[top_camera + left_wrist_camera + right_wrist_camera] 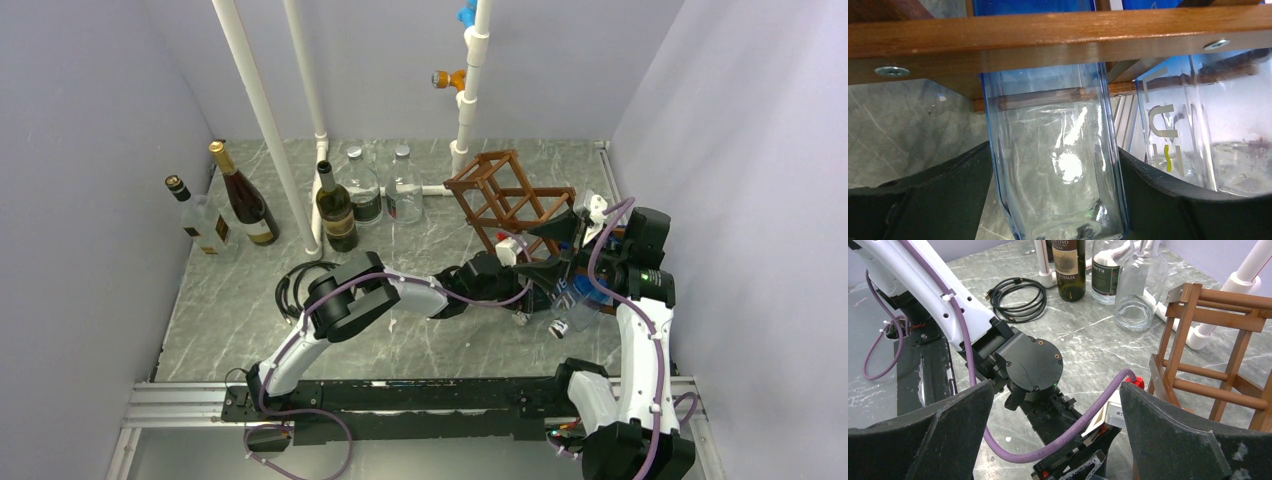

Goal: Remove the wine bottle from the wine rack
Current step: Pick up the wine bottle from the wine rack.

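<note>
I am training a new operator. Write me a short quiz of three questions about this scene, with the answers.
1. True or false: the right pincer holds a bottle.
2. Choose one: the bottle that the left pincer straddles is (A) dark green, (B) clear and bluish, (C) brown.
3. Fill in: this bottle lies in the wooden ___.

Key: 1 false, the pincer is open and empty; 2 B; 3 rack.
</note>
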`<state>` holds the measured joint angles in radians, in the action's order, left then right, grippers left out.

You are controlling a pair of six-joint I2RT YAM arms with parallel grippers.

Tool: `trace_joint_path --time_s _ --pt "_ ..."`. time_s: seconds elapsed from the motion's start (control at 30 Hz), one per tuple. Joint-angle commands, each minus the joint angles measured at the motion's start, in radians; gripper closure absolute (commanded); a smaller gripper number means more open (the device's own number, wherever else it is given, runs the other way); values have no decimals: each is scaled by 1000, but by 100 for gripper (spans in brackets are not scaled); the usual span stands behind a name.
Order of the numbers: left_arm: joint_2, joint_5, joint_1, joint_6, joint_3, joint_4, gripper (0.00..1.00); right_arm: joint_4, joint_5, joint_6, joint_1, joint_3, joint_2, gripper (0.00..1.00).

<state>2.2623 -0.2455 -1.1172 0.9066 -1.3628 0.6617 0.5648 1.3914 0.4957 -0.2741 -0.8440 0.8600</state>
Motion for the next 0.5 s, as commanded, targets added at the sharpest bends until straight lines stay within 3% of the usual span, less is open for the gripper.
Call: trace_joint_path --time_s 0.0,0.33,0.47 --pt "12 25 -7 -8 -49 -32 16 -34 3 19 6 5 -10 0" --pt "6 71 -10 -4 -73 -88 23 -28 -6 35 13 6 -11 0" --pt "-12 88 -12 -7 -64 -96 35 -26 -8 38 16 5 -13 0"
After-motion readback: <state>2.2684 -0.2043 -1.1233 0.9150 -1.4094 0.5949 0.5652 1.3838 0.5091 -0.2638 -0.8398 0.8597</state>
